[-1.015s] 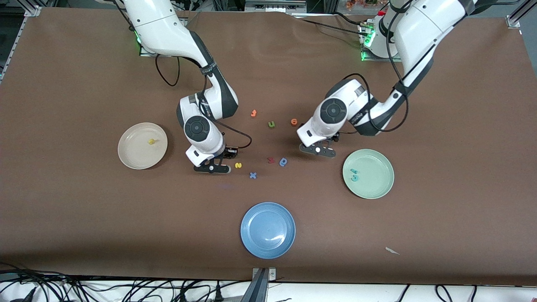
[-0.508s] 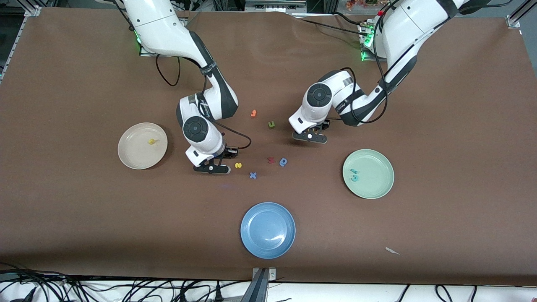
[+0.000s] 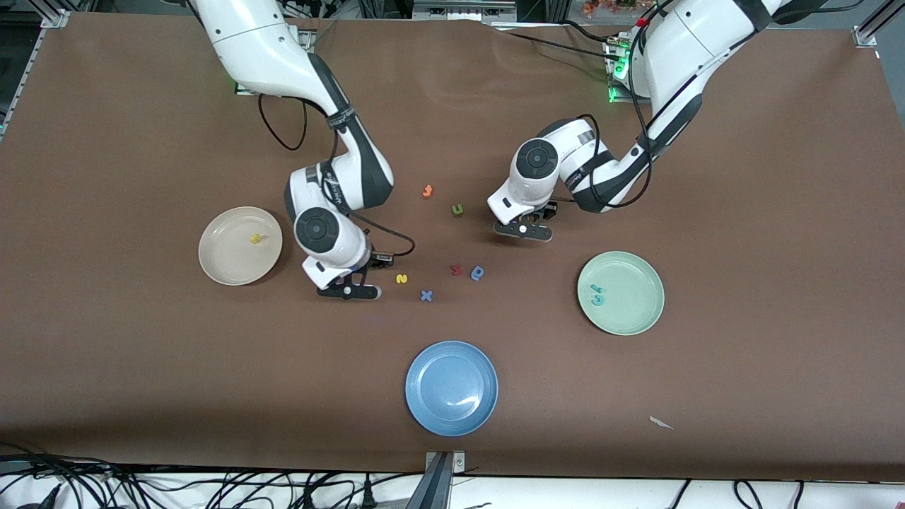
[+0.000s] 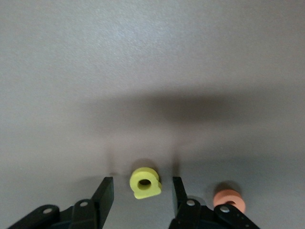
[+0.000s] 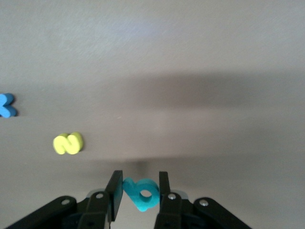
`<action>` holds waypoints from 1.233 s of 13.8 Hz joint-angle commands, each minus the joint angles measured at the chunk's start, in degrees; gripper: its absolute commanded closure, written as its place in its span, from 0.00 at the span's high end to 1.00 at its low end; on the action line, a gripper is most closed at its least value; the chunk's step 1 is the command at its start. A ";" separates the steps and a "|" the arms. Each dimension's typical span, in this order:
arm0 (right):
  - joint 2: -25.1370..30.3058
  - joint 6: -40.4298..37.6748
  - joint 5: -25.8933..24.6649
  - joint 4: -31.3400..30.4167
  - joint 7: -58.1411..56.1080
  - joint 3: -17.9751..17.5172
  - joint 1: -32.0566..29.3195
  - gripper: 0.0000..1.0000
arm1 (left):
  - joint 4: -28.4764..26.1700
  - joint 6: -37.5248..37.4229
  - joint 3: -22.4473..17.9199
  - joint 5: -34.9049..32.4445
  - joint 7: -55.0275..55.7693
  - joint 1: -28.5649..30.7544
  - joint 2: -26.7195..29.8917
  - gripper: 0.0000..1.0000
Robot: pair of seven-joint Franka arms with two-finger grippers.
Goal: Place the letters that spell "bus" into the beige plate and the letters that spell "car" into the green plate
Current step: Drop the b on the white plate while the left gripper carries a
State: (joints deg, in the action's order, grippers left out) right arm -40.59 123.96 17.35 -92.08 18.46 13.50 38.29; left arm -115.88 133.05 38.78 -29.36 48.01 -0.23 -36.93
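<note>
My right gripper (image 3: 344,290) (image 5: 140,181) is shut on the teal b (image 5: 143,193), low over the table between the beige plate (image 3: 219,263) and the yellow 2 (image 3: 401,279) (image 5: 68,143). A yellow u (image 3: 255,239) lies in the beige plate. My left gripper (image 3: 523,232) (image 4: 142,187) is open and down at the table, one finger on each side of the yellow a (image 4: 145,181), with a gap on both sides. The green plate (image 3: 636,312) holds the teal r (image 3: 597,288) and the teal c (image 3: 599,300).
An orange e (image 4: 229,202) lies right beside my left gripper. In the middle of the table lie a green u (image 3: 457,209), an orange letter (image 3: 427,190), a maroon letter (image 3: 457,269), a blue rounded letter (image 3: 478,273) and a blue x (image 3: 425,295). A blue plate (image 3: 451,388) sits nearest the camera.
My left gripper moved from beside the green plate to the yellow a and its fingers drew closer together. My right gripper shifted a little toward the beige plate with the teal b.
</note>
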 commanded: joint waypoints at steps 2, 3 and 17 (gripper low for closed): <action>5.15 -5.13 -0.64 -3.52 -8.24 4.59 -1.02 0.21 | -1.02 1.34 0.15 -2.37 1.65 0.15 0.72 0.15; 6.56 -4.78 -0.74 -5.80 -10.36 5.99 -0.93 0.21 | -0.93 1.34 0.15 -2.37 1.74 -0.03 0.72 0.07; 22.22 16.93 -2.23 -37.56 -38.61 20.33 -1.20 1.00 | 8.47 -12.46 0.42 -1.41 -13.60 5.05 6.35 0.01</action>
State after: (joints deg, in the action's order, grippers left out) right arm -20.03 140.08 15.59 -128.55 -20.94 33.88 36.75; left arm -109.48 122.47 38.89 -29.67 41.28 1.42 -30.95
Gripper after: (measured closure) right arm 0.595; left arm 0.740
